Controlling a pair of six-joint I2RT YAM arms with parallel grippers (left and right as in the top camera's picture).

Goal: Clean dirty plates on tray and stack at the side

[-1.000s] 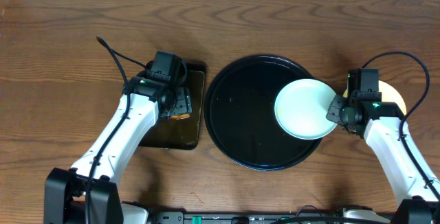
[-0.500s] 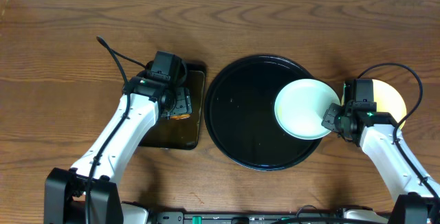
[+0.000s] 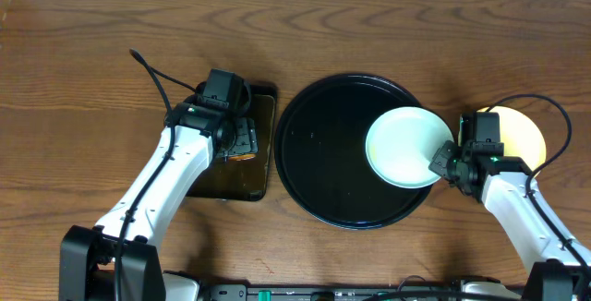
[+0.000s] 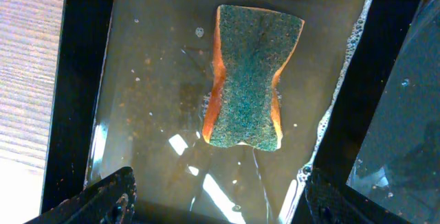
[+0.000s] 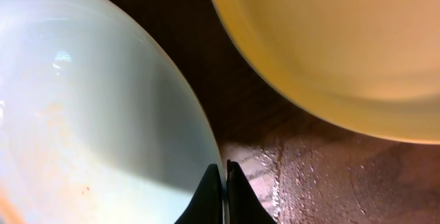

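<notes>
A pale mint-blue plate (image 3: 404, 146) rests over the right side of the round black tray (image 3: 323, 153). My right gripper (image 3: 445, 162) is shut on its right rim; the right wrist view shows the fingers (image 5: 224, 183) pinching the plate's edge (image 5: 103, 128), with faint orange specks on the plate. A pale yellow plate (image 3: 521, 133) lies on the table to the right, also in the right wrist view (image 5: 330, 45). My left gripper (image 3: 242, 140) is open above a green-and-orange sponge (image 4: 246, 80) lying in the wet rectangular dark tray (image 3: 226, 176). A third plate is not in view.
The rectangular tray holds murky water with foam at its right edge (image 4: 357, 38). The table beside the yellow plate is wet (image 5: 330, 176). A black cable (image 3: 152, 72) trails behind the left arm.
My right gripper has moved a little left and toward the front with the mint-blue plate, which slid slightly left on the tray, baring more of the yellow plate. The left arm has not moved.
</notes>
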